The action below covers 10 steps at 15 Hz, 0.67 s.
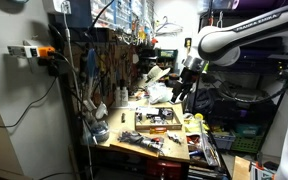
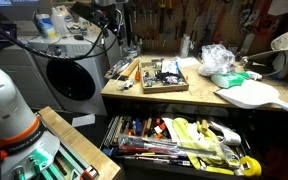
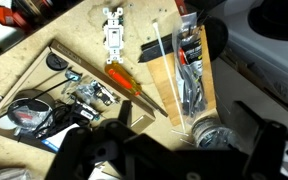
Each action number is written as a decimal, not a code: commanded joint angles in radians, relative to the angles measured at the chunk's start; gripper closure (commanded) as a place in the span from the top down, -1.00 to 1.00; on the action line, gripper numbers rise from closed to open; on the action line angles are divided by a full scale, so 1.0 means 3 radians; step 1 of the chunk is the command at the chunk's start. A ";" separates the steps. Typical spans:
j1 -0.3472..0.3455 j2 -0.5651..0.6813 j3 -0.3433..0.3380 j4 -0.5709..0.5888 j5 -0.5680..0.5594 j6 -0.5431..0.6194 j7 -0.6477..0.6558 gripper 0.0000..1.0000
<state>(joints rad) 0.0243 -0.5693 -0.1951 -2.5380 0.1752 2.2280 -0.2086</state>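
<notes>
My gripper [image 3: 172, 152] hangs open and empty above the wooden workbench [image 3: 84, 40]; its dark fingers fill the bottom of the wrist view. Between and below the fingers lies a round clear plastic tub. Just beyond are a clear bag of black cables or ties on a wood block, an orange-handled screwdriver [image 3: 124, 78] and a white electrical switch [image 3: 113, 38]. A shallow wooden tray [image 3: 59, 52] with small parts lies to the left. In an exterior view the gripper [image 1: 182, 90] hovers well above the tray [image 1: 156, 119].
A pegboard with tools [image 1: 104, 60] backs the bench. In an exterior view, an open drawer full of tools [image 2: 179, 140] juts out below the bench, a crumpled plastic bag [image 2: 216, 58] and a white dustpan lie on it, and a washer-like machine [image 2: 69, 75] stands beside it.
</notes>
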 commanded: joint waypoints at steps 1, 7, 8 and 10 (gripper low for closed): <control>0.0024 0.0794 0.0193 0.0530 0.0089 0.0086 0.0320 1.00; -0.0058 0.1940 0.0543 0.1264 -0.0242 0.0616 0.1040 1.00; -0.0050 0.2101 0.0569 0.1380 -0.0352 0.0704 0.1148 1.00; -0.0015 0.2424 0.0576 0.1626 -0.0734 0.0927 0.1504 1.00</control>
<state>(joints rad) 0.0240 0.0105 -0.0392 -2.1721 0.0831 2.4476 0.1113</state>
